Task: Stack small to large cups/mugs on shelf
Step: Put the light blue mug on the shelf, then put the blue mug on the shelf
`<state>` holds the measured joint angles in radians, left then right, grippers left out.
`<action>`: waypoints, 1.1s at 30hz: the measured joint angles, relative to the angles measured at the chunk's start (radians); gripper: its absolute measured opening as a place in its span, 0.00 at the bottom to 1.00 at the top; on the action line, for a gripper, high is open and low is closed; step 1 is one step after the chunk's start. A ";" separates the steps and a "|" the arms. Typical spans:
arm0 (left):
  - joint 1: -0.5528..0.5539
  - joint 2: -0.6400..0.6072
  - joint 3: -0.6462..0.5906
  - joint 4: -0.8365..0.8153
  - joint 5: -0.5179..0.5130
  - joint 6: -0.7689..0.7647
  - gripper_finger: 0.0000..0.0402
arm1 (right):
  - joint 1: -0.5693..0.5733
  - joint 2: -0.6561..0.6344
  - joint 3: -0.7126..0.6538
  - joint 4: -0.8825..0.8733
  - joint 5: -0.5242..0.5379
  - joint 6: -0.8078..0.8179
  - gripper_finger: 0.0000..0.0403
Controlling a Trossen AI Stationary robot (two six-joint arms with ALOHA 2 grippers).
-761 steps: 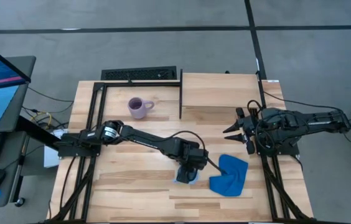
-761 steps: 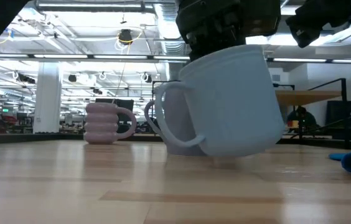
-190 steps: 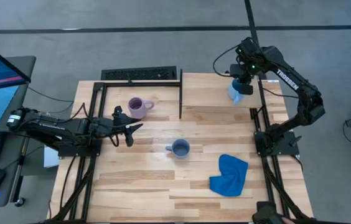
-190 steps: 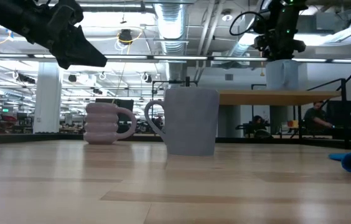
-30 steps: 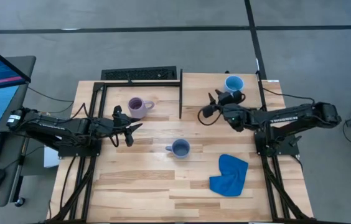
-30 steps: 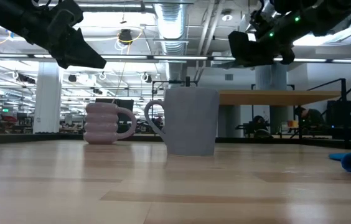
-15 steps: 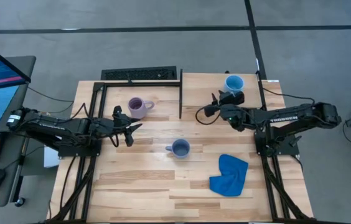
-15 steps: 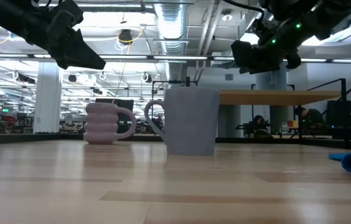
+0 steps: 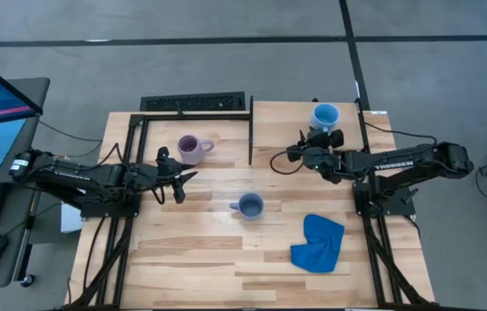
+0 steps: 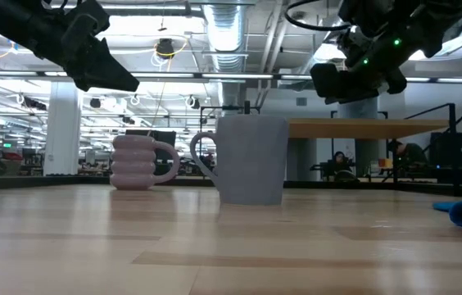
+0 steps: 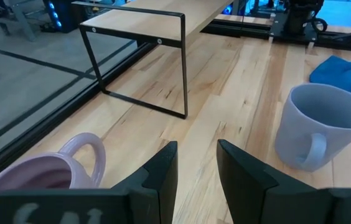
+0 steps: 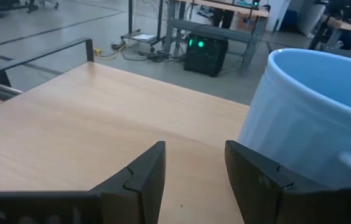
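Note:
The light sky blue mug [image 9: 324,115] stands upright on the pale wood shelf [image 9: 282,121], near its far right corner. The grey-blue mug [image 9: 248,206] stands mid-table, and the lilac mug [image 9: 192,149] stands left of the shelf. My right gripper [image 9: 291,154] hovers open and empty over the shelf's near edge. In its wrist view the light blue mug [image 12: 315,118] is close beside the fingers and untouched. My left gripper [image 9: 179,180] waits open and empty at the table's left, between the lilac mug [image 11: 35,180] and the grey-blue mug [image 11: 318,124].
A crumpled blue cloth [image 9: 319,242] lies near the table's right front. A black bar frame [image 11: 144,68] carries the shelf above the tabletop. Black rails run along both table sides. The planks between the grey-blue mug and the near edge are bare.
My right gripper has moved toward the table's far edge and slightly down, nearer the light blue mug. It has turned a lot and stays open. The light blue mug has moved onto the shelf; the other mugs have stayed where they were.

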<state>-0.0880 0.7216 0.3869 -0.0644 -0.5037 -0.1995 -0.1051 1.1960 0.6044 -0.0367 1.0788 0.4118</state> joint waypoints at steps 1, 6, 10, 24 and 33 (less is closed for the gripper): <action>0.000 0.000 0.000 0.000 0.000 -0.001 0.26 | 0.000 0.000 0.000 0.000 0.002 0.000 0.47; 0.000 0.000 0.000 0.000 0.000 -0.006 0.26 | 0.000 -0.008 0.000 0.001 0.027 0.000 0.47; 0.000 0.000 0.000 0.000 0.000 -0.006 0.26 | 0.000 -0.014 0.000 -0.001 0.035 0.000 0.47; 0.000 0.000 0.000 -0.006 0.000 -0.007 0.26 | 0.000 -0.021 0.000 -0.016 0.044 0.015 0.47; 0.000 0.000 0.000 -0.006 0.009 -0.007 0.26 | 0.079 -0.020 0.000 0.133 -0.059 -0.146 0.47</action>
<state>-0.0879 0.7216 0.3870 -0.0701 -0.4946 -0.2062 -0.0257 1.1759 0.6044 0.0962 1.0198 0.2660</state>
